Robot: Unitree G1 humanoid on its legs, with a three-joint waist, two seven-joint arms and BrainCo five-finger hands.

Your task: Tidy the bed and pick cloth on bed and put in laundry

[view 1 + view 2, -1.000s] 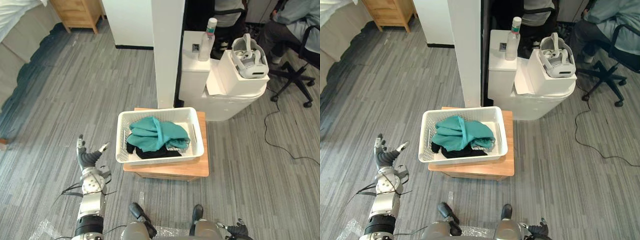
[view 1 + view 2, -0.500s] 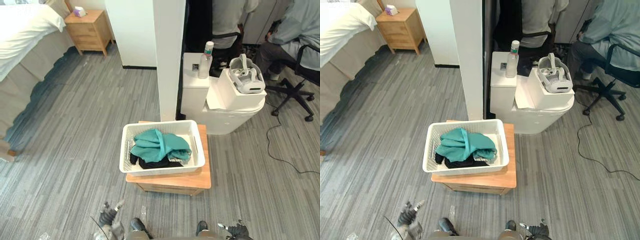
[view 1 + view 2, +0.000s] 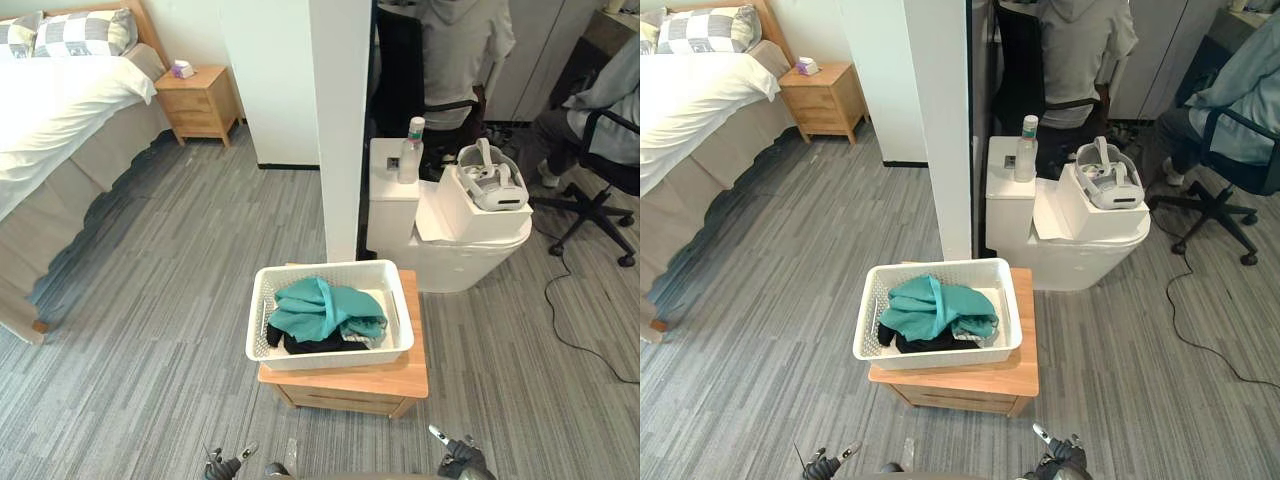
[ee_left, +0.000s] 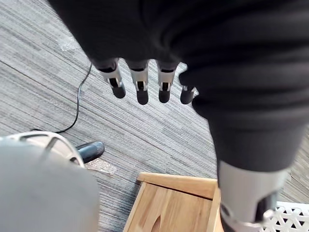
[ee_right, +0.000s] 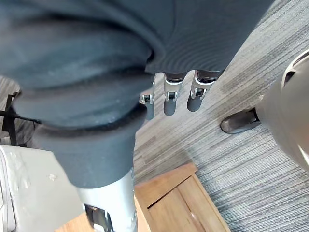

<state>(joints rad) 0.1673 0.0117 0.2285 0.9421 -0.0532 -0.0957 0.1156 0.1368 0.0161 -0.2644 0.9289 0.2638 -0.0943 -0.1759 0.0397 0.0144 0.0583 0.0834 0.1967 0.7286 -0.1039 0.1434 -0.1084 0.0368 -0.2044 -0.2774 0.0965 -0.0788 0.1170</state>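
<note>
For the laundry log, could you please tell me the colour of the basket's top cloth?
The cloth is teal; left eye view shows it best.

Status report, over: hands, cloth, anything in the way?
Left hand open, right hand open, both empty. Teal cloth lies in white basket on wooden stand. Stand straight ahead; bed far left.

Your left hand (image 3: 222, 467) shows at the bottom edge, left of centre, fingers (image 4: 141, 87) straight and hanging loose; your right hand (image 3: 458, 455) at bottom right, fingers (image 5: 170, 94) likewise extended.
</note>
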